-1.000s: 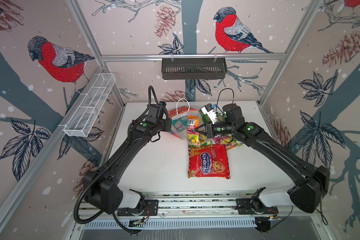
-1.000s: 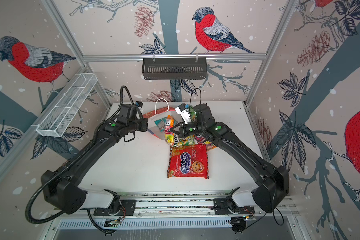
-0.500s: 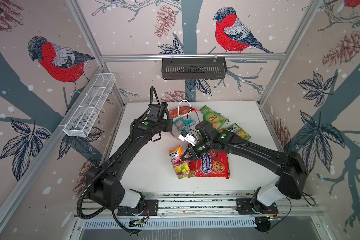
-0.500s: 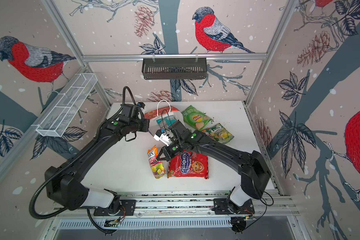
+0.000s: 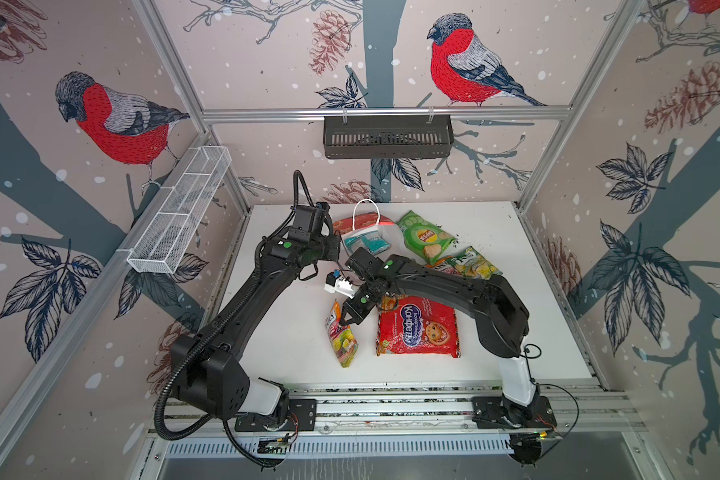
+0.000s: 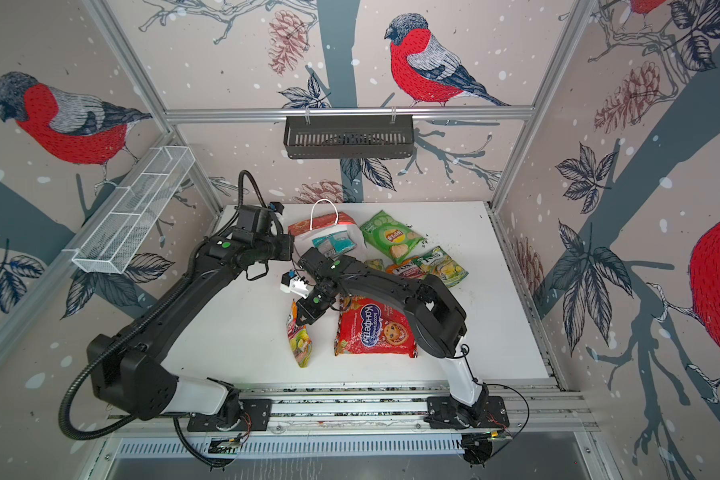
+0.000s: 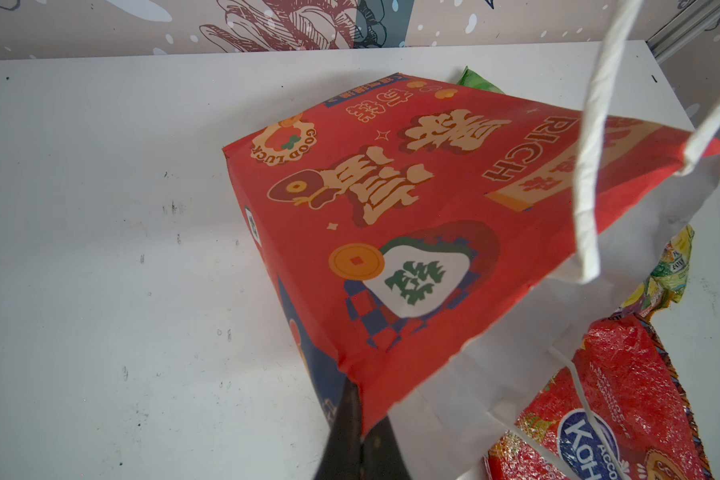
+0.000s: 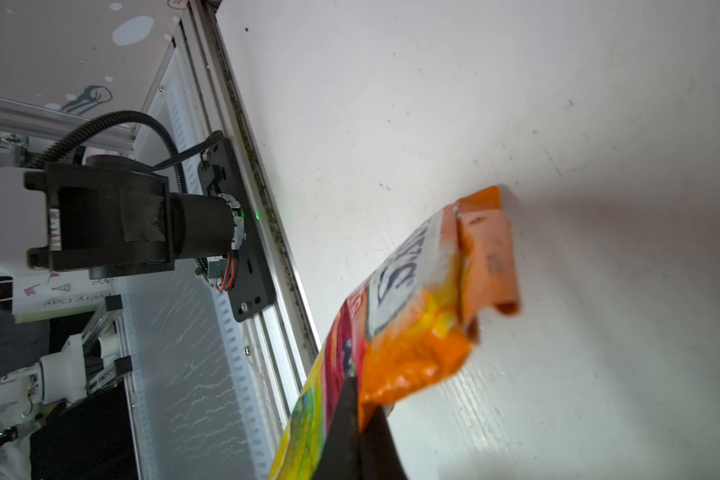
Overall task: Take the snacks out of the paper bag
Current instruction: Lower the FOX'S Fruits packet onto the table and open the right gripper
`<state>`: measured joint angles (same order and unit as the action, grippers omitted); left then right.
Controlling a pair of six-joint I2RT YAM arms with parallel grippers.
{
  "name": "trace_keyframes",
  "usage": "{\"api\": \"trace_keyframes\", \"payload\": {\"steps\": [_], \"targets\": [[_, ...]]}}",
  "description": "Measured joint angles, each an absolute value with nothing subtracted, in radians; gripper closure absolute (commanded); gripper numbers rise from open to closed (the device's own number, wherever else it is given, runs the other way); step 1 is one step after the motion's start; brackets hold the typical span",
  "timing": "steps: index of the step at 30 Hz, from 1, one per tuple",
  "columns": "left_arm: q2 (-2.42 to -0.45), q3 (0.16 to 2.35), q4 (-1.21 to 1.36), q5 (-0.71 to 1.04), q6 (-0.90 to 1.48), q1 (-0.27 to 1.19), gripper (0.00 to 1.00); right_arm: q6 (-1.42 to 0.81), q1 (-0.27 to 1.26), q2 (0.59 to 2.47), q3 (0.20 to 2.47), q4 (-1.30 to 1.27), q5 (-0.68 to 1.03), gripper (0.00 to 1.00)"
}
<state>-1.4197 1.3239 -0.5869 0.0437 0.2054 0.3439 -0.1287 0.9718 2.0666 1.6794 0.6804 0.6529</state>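
Nearward from the paper bag point(image 7: 391, 232) went the orange candy pack point(image 5: 342, 340), clamped in the right gripper point(image 5: 345, 321); the left gripper point(image 7: 358, 415) pinched the bag. Releasing low seemed wisest.
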Motion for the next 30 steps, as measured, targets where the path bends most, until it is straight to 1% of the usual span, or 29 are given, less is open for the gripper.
{"api": "trace_keyframes", "payload": {"steps": [9,14,16,19,26,30], "targets": [[-1.419,1.323,-0.588,0.055,0.201,0.326,1.0,-0.163,0.906,2.06,1.608,0.645,0.482,0.96],[-1.434,1.327,-0.588,0.057,0.186,0.324,1.0,-0.215,0.909,2.059,1.627,0.606,0.429,0.95],[-1.436,1.332,-0.589,0.056,0.185,0.324,1.0,-0.238,0.915,2.066,1.647,0.588,0.43,0.94],[-1.442,1.336,-0.589,0.056,0.184,0.324,1.0,-0.249,0.922,2.087,1.674,0.553,0.456,0.85],[-1.444,1.336,-0.591,0.057,0.184,0.324,1.0,-0.265,0.928,2.086,1.643,0.529,0.495,0.83],[-1.446,1.336,-0.591,0.06,0.184,0.324,1.0,-0.266,0.915,2.061,1.619,0.514,0.498,0.75]]}}
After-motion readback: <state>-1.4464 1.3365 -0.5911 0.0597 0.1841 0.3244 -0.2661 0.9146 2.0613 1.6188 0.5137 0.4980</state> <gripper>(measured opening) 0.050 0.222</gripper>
